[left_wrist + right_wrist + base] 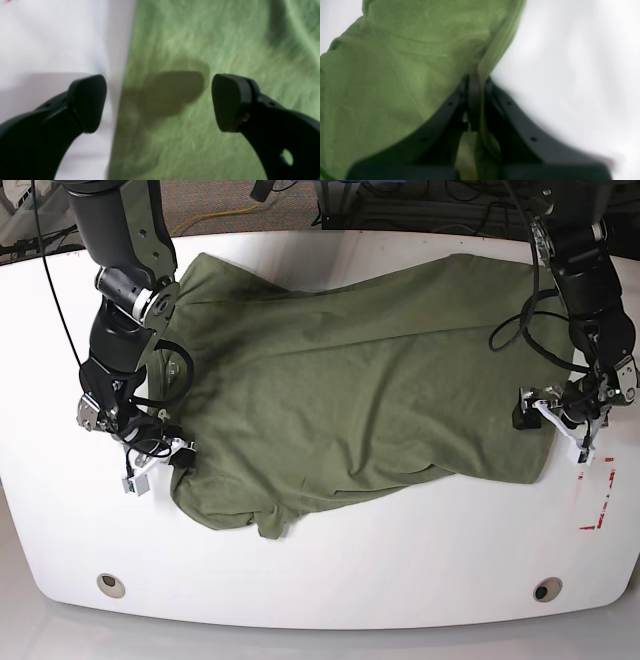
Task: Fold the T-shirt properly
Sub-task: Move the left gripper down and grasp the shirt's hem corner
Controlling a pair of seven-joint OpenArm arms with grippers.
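1. An olive-green T-shirt [350, 390] lies spread and rumpled across a white table [420, 560], covering most of its middle in the base view, with one edge bunched into a rounded fold toward the table's near side.

2. The left gripper [159, 102] stands released at the shirt's edge, its two black fingers [87, 102] spread wide with nothing between them. In the left wrist view one finger hangs over bare table and the other over green cloth, the shirt's straight edge running between them.

3. A dark shadow of a finger falls on the cloth just inside that edge.

4. In the base view the left gripper [565, 420] sits at the shirt's side on the picture's right, beside red marks [598, 500] on the tabletop.

5. The right gripper [475, 82] is clenched on the T-shirt [395, 75]; in the right wrist view the fingers meet on a fold of green fabric, which drapes away from them over the table [570, 75].

6. In the base view the right gripper [170, 455] is at the shirt's opposite side, on the picture's left, low against the cloth.

7. Two round fittings [111, 584] are set in the table near its front edge.
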